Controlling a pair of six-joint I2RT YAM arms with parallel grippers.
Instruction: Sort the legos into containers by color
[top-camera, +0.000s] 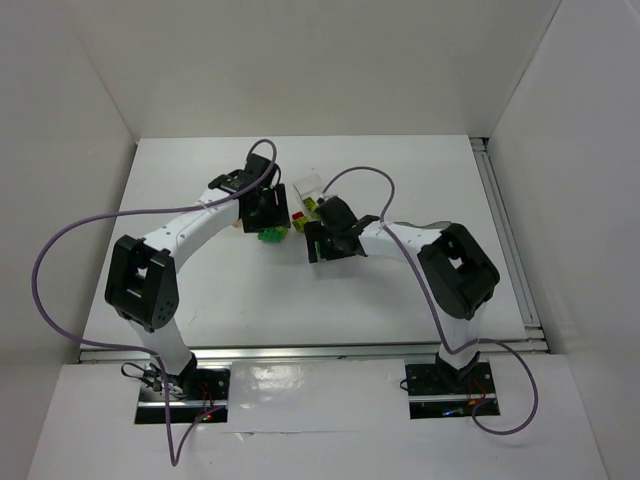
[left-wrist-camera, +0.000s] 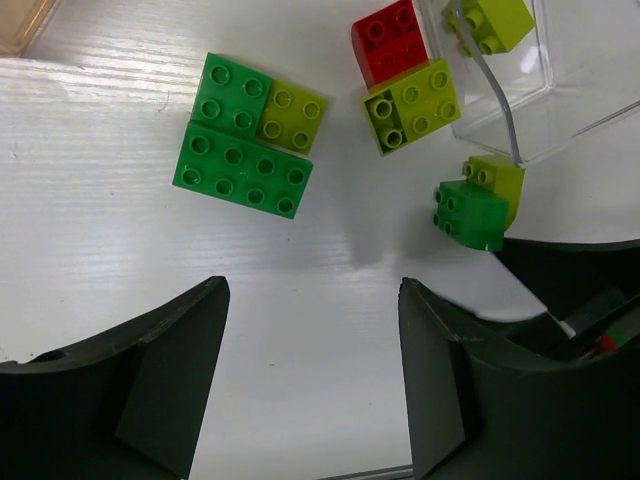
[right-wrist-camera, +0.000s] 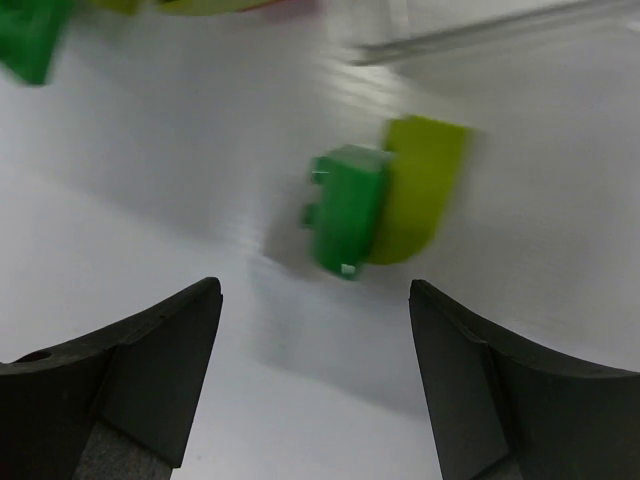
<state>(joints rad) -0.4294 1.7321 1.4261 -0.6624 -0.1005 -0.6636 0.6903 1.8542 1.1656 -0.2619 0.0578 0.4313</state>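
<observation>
Legos, on the white table (left-wrist-camera: 90, 250): a long green brick (left-wrist-camera: 243, 170) is lying studs-up, touching a square green brick (left-wrist-camera: 232, 92) and a square yellow-green brick (left-wrist-camera: 291, 115) along one long side. Apart from these, a red brick (left-wrist-camera: 390, 40) and a second yellow-green brick (left-wrist-camera: 412, 105) are sitting against each other, just beside the clear container (left-wrist-camera: 575, 100). A third yellow-green brick (left-wrist-camera: 490, 20) is resting inside that container. A small green brick (left-wrist-camera: 470, 215) is lying tipped, pressed against a yellow-green piece (left-wrist-camera: 497, 178), just beside the container's corner; the right wrist view is showing this pair blurred.

Orange-tinted container (left-wrist-camera: 18, 22): only a corner is showing.

Left tool (left-wrist-camera: 312, 300): hanging above the table, fingers spread, holding nothing.

Right tool (right-wrist-camera: 312, 320): fingers spread, holding nothing, facing the small green pair.
</observation>
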